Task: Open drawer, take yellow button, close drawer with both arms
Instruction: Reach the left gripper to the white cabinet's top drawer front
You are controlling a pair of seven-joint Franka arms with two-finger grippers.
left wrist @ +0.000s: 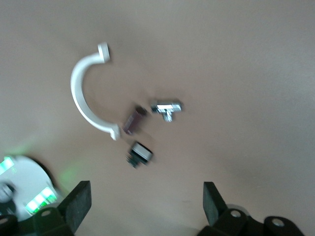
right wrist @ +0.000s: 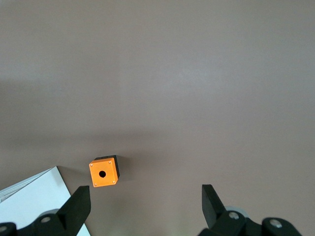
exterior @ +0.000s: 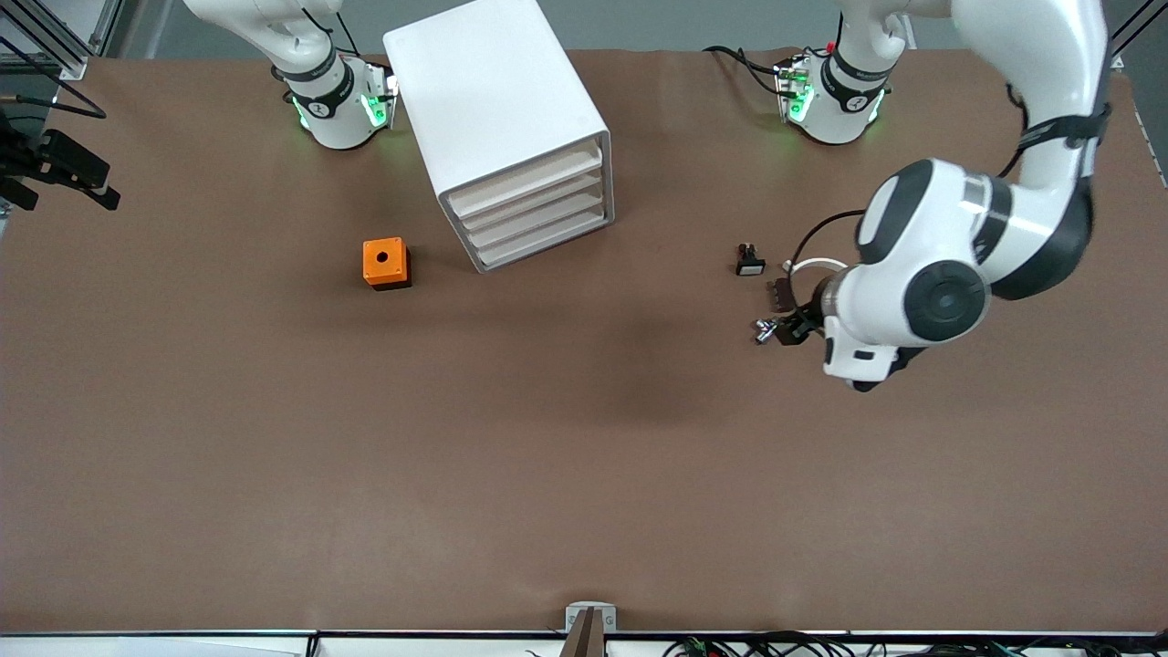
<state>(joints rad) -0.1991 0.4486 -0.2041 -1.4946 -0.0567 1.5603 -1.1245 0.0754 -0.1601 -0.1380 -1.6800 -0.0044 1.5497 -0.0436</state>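
Note:
The white drawer cabinet stands near the right arm's base, and all its drawers are shut. The button is out of view. My left gripper is open and empty; it hangs over the table at the left arm's end, near a cluster of small parts. The left arm's hand covers it in the front view. My right gripper is open and empty, high over the table, above the orange cube with a black hole and a corner of the cabinet. It shows at the left edge of the front view.
The orange cube sits beside the cabinet, nearer the camera. Near the left hand lie a black part with a white face, a brown piece, a silver metal piece and a white curved clip.

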